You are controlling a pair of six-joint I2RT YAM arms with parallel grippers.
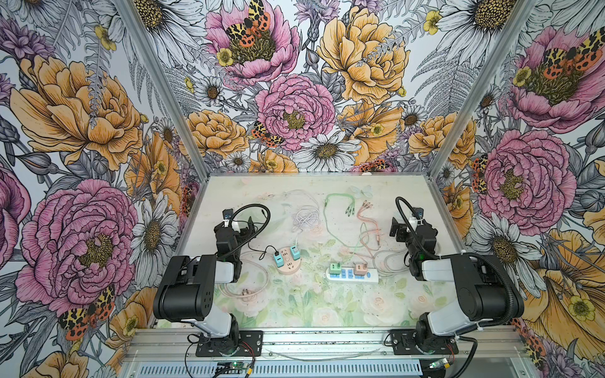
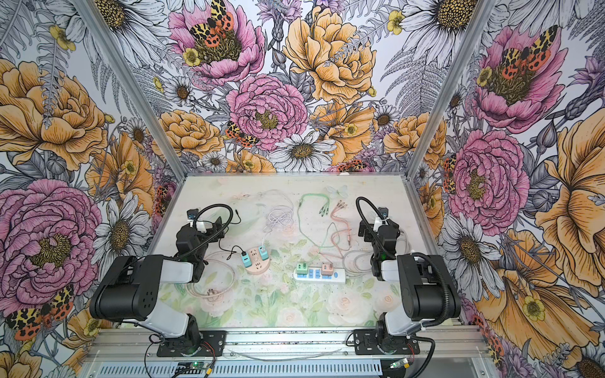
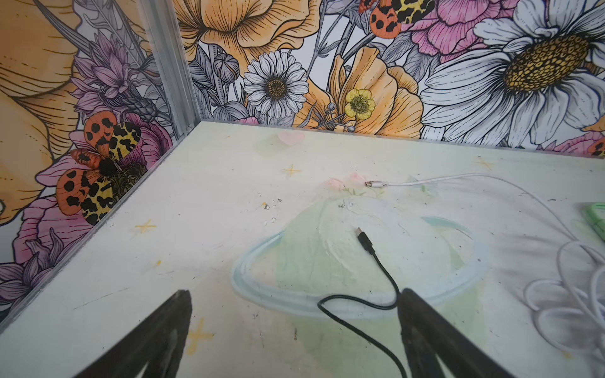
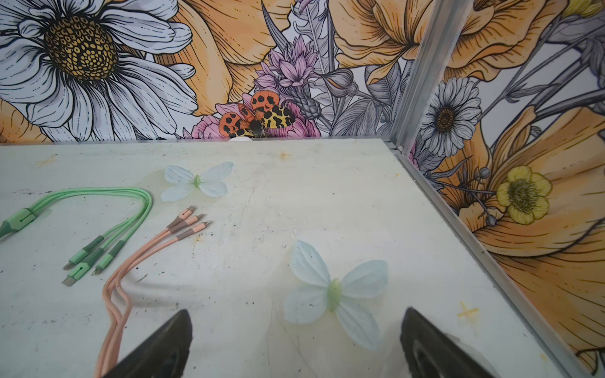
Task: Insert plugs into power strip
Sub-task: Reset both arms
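While the two arms are at the left and right sides of the worktop (image 1: 294, 307), all four plugs sit in the middle. The left teal plug (image 1: 277, 256) and the right teal plug (image 1: 295, 251) stand on the round pink power strip (image 1: 289, 268). To its right and a bit nearer, the green plug (image 1: 334, 268) and the pink-brown plug (image 1: 360, 269) stand on the long white power strip (image 1: 369, 278). The left claw (image 3: 294, 294) is wide open and holds nothing; a black cable (image 3: 376, 258) lies on the worktop under it. The right claw (image 4: 298, 313) is wide open and empty too, with a pink cable (image 4: 114, 288) beside one finger.
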